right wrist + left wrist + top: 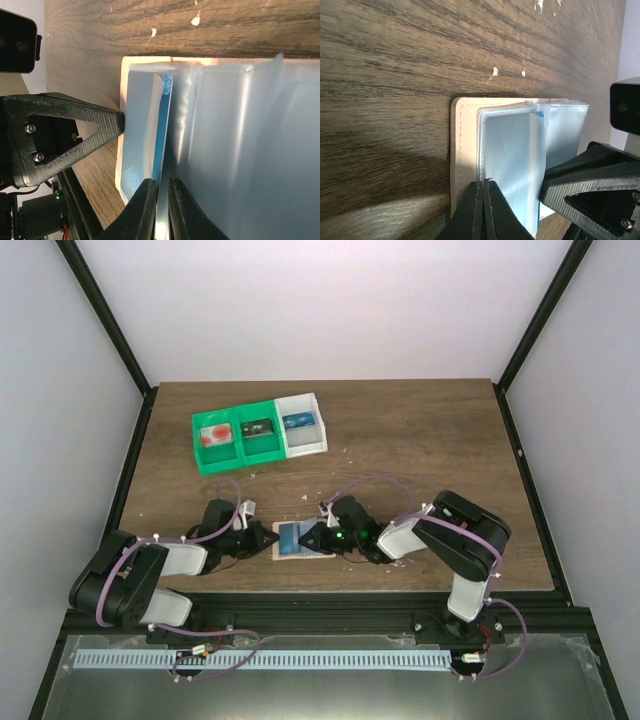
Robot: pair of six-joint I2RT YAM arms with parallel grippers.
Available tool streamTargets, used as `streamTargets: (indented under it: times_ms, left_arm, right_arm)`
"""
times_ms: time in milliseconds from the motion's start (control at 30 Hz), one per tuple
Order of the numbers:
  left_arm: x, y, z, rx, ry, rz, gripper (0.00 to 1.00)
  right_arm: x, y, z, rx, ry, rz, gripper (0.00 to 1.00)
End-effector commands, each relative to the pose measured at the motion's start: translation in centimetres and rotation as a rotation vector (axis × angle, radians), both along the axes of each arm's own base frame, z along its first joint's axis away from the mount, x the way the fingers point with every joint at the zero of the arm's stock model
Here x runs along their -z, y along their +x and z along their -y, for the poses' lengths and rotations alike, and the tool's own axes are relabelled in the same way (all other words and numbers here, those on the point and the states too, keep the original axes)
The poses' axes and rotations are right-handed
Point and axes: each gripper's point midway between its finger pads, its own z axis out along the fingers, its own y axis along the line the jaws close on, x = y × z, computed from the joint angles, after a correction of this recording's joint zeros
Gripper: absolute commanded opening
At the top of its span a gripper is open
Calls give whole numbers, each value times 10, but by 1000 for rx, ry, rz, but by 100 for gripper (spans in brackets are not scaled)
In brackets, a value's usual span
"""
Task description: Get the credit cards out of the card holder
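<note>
The card holder [298, 541] lies open on the table between my two grippers, tan with grey-blue pocket panels. My left gripper [484, 183] is shut on the edge of a pocket panel [507, 150] next to the tan border [462, 150]. My right gripper [163, 186] is shut on a thin glossy panel edge, right beside the edge of a blue card [163, 131] that sits in a pocket. A red and white card [216, 435], a dark card [258, 428] and a blue card [297, 422] lie in the trays at the back left.
Two green trays [236, 454] and a white tray [307, 444] stand in a row at the back left. Small white crumbs [494, 71] dot the wooden table [430, 450]. Black frame posts [110, 330] and grey walls close in the sides.
</note>
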Motion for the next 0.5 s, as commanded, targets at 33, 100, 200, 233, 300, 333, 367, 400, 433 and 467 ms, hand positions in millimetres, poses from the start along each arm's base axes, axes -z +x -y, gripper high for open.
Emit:
streamTargets:
  times_ms: [33, 100, 200, 233, 300, 333, 367, 400, 433, 467]
  left_arm:
    - [16, -12, -4, -1, 29, -60, 0]
    - [16, -12, -4, 0, 29, -60, 0]
    - [15, -12, -3, 0, 26, -57, 0]
    - [15, -12, -3, -1, 26, -58, 0]
    - [14, -11, -3, 0, 25, -55, 0]
    - [13, -12, -3, 0, 24, -55, 0]
    - [13, -12, -3, -1, 25, -55, 0]
    - [14, -12, -3, -2, 24, -56, 0]
    - [13, -12, -3, -1, 24, -54, 0]
    - [13, -12, -3, -1, 23, -53, 0]
  right_arm:
    - [2, 0, -2, -7, 20, -13, 10]
    - [1, 0, -2, -10, 23, -14, 10]
    - [1, 1, -2, -11, 26, -10, 9]
    - [0, 1, -3, -13, 29, -9, 9]
    - [-1, 0, -3, -15, 35, -9, 8]
    - [-2, 1, -3, -15, 42, -10, 8]
    - [-1, 0, -3, -17, 45, -12, 7]
    - [-1, -1, -4, -20, 49, -15, 8]
    - [0, -2, -4, -22, 51, -19, 7]
    - [1, -2, -4, -24, 50, -23, 7]
